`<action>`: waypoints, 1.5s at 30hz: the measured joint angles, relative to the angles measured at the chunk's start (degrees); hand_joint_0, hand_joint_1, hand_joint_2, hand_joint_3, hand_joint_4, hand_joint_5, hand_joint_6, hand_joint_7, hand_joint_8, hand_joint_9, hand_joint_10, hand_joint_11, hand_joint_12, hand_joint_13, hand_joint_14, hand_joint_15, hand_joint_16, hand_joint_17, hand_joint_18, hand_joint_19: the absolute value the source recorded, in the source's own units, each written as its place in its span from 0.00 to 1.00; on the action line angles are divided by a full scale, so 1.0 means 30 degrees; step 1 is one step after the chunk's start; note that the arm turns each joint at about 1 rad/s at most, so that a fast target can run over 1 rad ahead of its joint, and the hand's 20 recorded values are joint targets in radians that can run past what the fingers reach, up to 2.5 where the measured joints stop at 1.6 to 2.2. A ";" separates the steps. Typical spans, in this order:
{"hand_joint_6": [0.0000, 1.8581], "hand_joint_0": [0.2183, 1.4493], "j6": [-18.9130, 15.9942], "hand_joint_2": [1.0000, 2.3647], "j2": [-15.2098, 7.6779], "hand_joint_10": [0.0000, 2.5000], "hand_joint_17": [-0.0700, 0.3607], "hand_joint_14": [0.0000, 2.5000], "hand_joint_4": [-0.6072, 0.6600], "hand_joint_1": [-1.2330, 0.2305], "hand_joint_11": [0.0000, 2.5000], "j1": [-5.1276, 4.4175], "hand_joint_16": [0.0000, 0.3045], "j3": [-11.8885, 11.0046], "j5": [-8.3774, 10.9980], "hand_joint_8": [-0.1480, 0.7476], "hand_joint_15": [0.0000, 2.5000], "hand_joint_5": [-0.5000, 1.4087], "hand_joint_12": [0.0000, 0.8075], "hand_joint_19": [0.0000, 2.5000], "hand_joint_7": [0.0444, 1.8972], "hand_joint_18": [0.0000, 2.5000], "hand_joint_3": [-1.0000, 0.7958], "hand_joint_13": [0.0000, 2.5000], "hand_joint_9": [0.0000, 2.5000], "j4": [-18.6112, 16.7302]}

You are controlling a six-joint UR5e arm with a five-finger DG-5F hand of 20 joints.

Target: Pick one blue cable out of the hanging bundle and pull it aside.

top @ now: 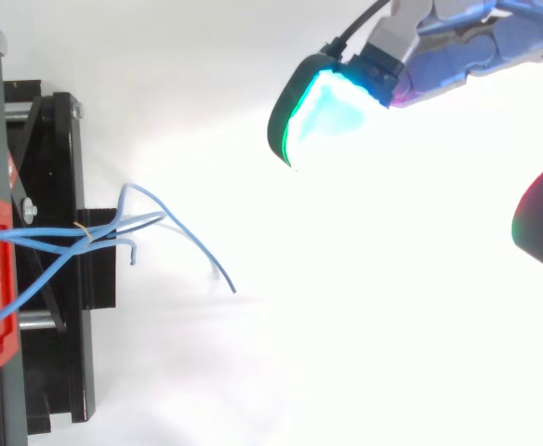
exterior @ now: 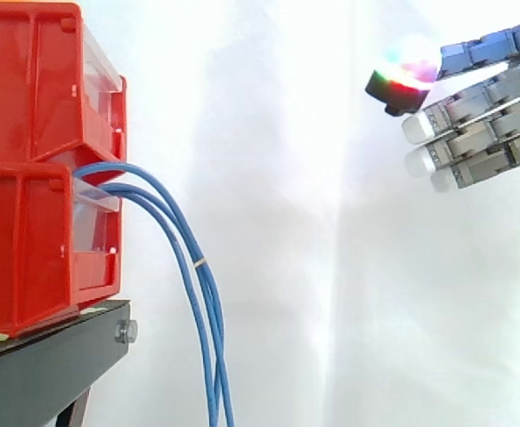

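Side view puts the two stacked red plastic bins (exterior: 37, 160) at the left, resting on the black metal bench (exterior: 51, 360). From the clear front of the lower bin, the bundle of thin blue cables (exterior: 199, 267) arches out to the right and hangs down past the lower edge. Its strands lie close together, and one wears a small pale band. In the top view the same cables cross just beyond the bench and fan out, their loose ends splayed toward the right.

Nothing of the task looks done yet: no strand is separated or drawn aside. Well to the right of the bundle and above it, before the white curtain (exterior: 287, 133), the robot's grey hand (exterior: 483, 116) hangs open and empty, fingers straight and thumb apart. Reaching in, singling out one cable and pulling it aside are all left to do.
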State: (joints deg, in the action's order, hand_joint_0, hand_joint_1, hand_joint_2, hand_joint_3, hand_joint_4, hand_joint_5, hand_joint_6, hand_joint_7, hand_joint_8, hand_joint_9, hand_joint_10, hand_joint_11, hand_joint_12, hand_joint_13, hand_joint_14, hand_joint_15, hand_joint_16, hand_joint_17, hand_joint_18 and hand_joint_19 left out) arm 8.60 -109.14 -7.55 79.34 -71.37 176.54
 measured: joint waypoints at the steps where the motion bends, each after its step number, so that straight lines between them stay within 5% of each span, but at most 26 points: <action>1: 0.27 0.23 0.0001 0.00 0.0000 0.00 0.35 0.00 0.58 0.45 0.02 -0.0024 0.12 0.0022 0.0013 0.42 0.06 0.15 0.37 0.07 0.39 0.02 0.30 0.16 0.24 -0.0132; 8: 0.27 0.23 -0.0026 0.00 0.0012 0.00 0.35 0.00 0.58 0.45 0.03 -0.0222 0.12 0.0059 0.0009 0.42 0.06 0.15 0.37 0.07 0.39 0.02 0.30 0.17 0.24 -0.0489; 22: 0.27 0.23 -0.0117 0.00 0.0018 0.00 0.35 0.00 0.58 0.45 0.03 -0.1249 0.12 0.0068 -0.0886 0.42 0.06 0.15 0.37 0.07 0.40 0.03 0.30 0.18 0.25 0.2354; 31: 0.27 0.23 -0.0059 0.00 -0.0011 0.00 0.34 0.00 0.58 0.45 0.04 -0.1709 0.11 0.0078 -0.0919 0.42 0.06 0.15 0.37 0.07 0.40 0.03 0.30 0.18 0.25 0.2440; 45: 0.27 0.24 0.0004 0.00 0.0004 0.00 0.34 0.00 0.59 0.45 0.05 -0.1989 0.11 0.0074 -0.0825 0.42 0.07 0.15 0.36 0.08 0.40 0.03 0.31 0.19 0.26 0.2300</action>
State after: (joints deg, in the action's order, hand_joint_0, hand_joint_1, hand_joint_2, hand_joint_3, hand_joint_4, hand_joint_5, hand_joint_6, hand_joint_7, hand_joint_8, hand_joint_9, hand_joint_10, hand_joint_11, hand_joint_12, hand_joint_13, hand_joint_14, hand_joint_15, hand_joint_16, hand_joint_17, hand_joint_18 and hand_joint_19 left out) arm 8.61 -109.13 -13.51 79.56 -73.85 183.44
